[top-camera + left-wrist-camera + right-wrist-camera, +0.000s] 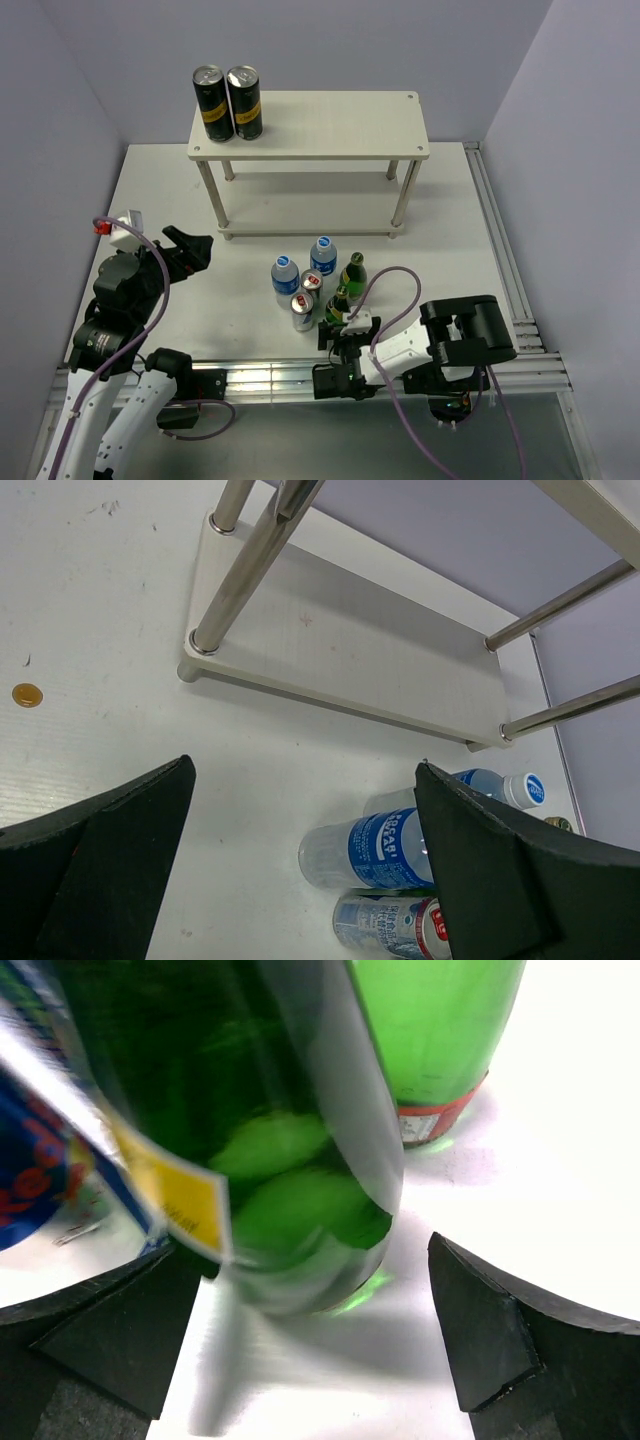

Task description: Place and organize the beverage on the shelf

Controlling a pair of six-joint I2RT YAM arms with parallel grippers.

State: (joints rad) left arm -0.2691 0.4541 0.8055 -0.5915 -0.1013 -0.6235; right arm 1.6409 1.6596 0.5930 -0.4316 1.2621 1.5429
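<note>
White tabletop [250, 200] closed in by pale lilac walls [70, 60] carries the shelf [330, 125] at its far side, with two black cans with gold bands [228, 103] standing at one end of the upper board. Six other drinks stand clustered on the table in front of the shelf: two water bottles [286, 278], two silver cans [303, 312] and two green glass bottles [351, 272]. The left gripper [302, 770] hangs with its fingers [100, 880] wide apart and nothing between them. The shelf's lower board lies ahead of the tips, and the water bottles and one can sit just past the finger on the right of its wrist view. The right gripper [311, 1245] is low at the near edge of the cluster, its fingers [520, 1340] spread wide. One green bottle's base stands between the tips, touching neither, and the second green bottle is beyond it.
</note>
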